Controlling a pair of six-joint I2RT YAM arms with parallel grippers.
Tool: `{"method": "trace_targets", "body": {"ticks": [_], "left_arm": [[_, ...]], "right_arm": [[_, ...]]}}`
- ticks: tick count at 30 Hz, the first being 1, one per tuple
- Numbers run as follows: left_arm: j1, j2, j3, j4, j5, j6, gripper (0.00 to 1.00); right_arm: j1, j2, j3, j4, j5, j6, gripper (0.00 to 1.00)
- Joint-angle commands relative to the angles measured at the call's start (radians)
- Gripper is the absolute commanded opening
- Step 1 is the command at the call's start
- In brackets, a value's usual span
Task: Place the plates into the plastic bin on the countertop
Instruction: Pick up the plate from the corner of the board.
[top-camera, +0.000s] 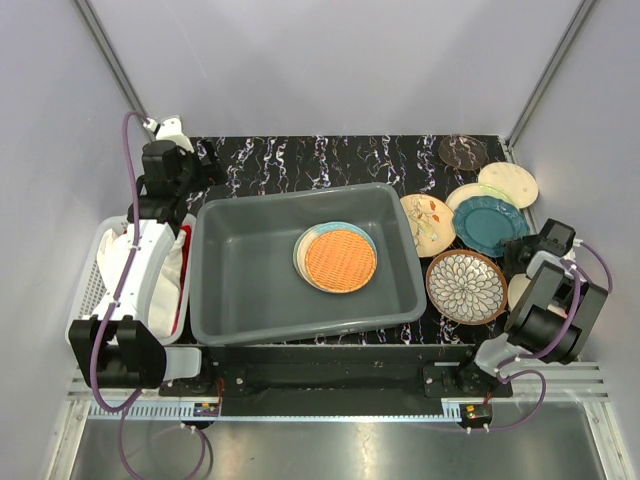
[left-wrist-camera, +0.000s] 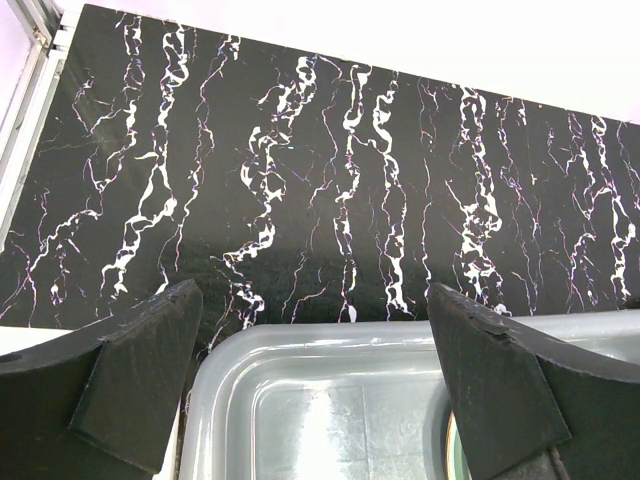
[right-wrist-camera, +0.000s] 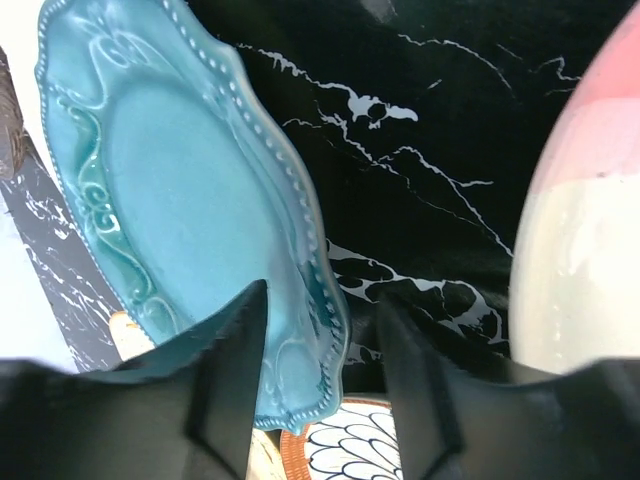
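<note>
The grey plastic bin (top-camera: 235, 265) sits mid-countertop (top-camera: 320, 165) and holds an orange woven plate (top-camera: 341, 259) on a cream-and-blue one. To its right lie a teal plate (top-camera: 489, 225), a peach leaf-sprig plate (top-camera: 428, 224), a cream plate (top-camera: 508, 183), a dark plate (top-camera: 463, 152) and a petal-patterned plate (top-camera: 466, 286). My right gripper (top-camera: 522, 252) is open; in the right wrist view its jaws (right-wrist-camera: 322, 300) straddle the teal plate's (right-wrist-camera: 180, 190) beaded rim, one finger over the plate, the other apart from the edge. My left gripper (left-wrist-camera: 315, 380) hangs open and empty over the bin's far left corner (left-wrist-camera: 330, 335).
A white mesh basket with cloth (top-camera: 125, 270) stands left of the bin, close to the left arm. A cream-and-pink plate (right-wrist-camera: 580, 250) lies right beside the right gripper. Grey walls close in on three sides.
</note>
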Motion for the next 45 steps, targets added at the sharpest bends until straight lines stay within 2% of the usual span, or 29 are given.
{"method": "trace_targets", "body": {"ticks": [1, 7, 8, 21, 34, 45], "left_arm": [[0.006, -0.012, 0.04, 0.033, -0.005, 0.01, 0.99], [0.006, -0.012, 0.041, 0.034, -0.001, 0.007, 0.99], [0.006, -0.012, 0.04, 0.034, -0.001, 0.007, 0.99], [0.005, -0.029, 0.023, 0.042, 0.004, 0.001, 0.99], [0.005, -0.052, -0.017, 0.063, 0.018, -0.019, 0.99], [0.006, -0.06, -0.031, 0.08, 0.022, -0.024, 0.99]], "right_arm": [[-0.005, -0.01, -0.014, 0.074, -0.023, -0.007, 0.48], [-0.005, -0.025, -0.02, 0.086, -0.032, -0.001, 0.27], [-0.005, -0.033, -0.023, 0.085, -0.032, 0.007, 0.18], [-0.005, -0.244, -0.055, 0.068, -0.009, 0.067, 0.0], [-0.005, -0.356, 0.046, 0.068, -0.011, 0.154, 0.0], [-0.005, -0.39, 0.118, 0.12, -0.064, 0.22, 0.0]]}}
